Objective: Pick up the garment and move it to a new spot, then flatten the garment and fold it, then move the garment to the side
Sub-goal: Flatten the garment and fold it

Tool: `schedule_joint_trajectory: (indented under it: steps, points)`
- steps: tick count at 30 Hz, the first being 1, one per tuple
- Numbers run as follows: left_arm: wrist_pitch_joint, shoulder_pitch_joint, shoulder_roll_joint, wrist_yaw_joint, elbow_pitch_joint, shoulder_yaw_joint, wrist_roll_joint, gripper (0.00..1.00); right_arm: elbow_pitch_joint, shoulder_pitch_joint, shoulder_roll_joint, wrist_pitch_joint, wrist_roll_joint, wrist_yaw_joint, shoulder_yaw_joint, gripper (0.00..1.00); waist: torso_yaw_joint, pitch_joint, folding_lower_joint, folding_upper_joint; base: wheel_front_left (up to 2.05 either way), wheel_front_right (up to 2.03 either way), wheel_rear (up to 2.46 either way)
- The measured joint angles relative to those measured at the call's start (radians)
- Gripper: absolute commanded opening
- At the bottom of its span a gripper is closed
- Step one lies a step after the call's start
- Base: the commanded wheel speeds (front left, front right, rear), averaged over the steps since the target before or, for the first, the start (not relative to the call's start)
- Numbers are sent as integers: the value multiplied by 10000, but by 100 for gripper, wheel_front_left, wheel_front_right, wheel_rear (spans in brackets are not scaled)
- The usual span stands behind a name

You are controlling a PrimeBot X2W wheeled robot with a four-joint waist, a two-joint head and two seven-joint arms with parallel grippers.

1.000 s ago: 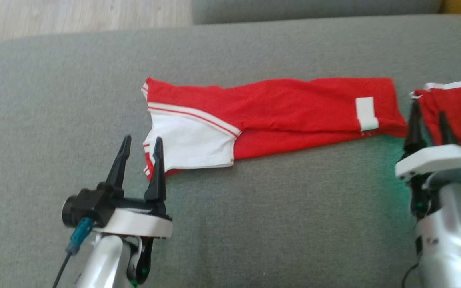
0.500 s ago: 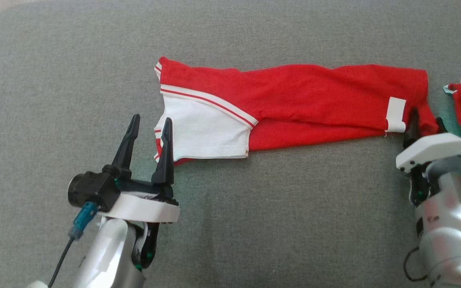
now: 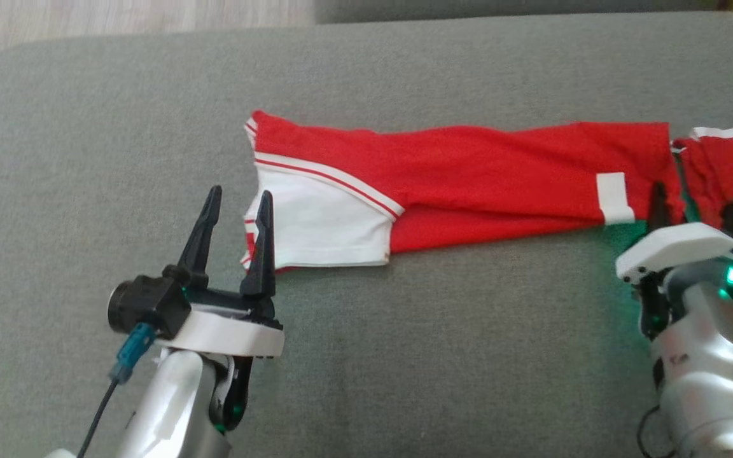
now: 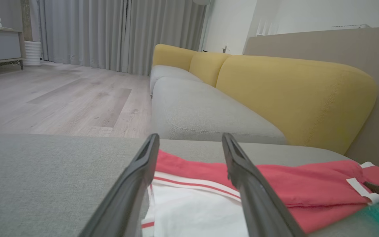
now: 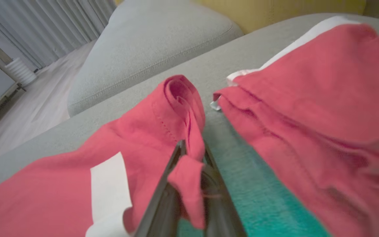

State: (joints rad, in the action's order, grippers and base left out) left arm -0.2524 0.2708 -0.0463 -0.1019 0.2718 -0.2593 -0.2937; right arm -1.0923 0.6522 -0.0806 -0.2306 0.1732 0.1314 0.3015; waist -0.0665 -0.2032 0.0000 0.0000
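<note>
Nearest the robot, the left gripper [image 3: 240, 192] stands with its fingers [image 3: 261, 242] spread and empty, straddling the white sleeve corner of the garment [image 3: 481, 172]. The right gripper [image 5: 192, 149] is clenched on a bunched bit of the garment's red end.

The garment lies on the grey cushion [image 3: 404, 356] as a long, narrow strip running left to right, so the flattening and a lengthwise fold look done. The left end is not yet grasped. A crosswise fold and the move to the side seem to remain.

A second red garment [image 3: 732, 165] lies just beside the held end, crowding the right. Bare cushion is open in front and to the left. Farther off, the cushion's rounded edge drops to the wooden floor [image 3: 118, 22], with another sofa seat [image 4: 202, 115] beyond.
</note>
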Motion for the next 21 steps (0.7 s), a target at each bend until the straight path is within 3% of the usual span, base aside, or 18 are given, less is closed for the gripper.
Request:
schedule_joint_trajectory:
  steps: [9,16,21]
  points:
    - [0,-562,2,-8,40,-63,-59,100,917,-1131,-878,-115,485,0,61,0,444,763,-1,0,0,0,0]
    - [0,-791,2,29,50,-88,-234,100,1616,-1182,-362,75,941,0,-579,0,508,1353,-2,0,0,0,0]
    - [0,-1005,0,102,21,31,-234,100,2418,-1293,96,702,1601,0,-1570,0,134,1719,-1,0,0,0,0]
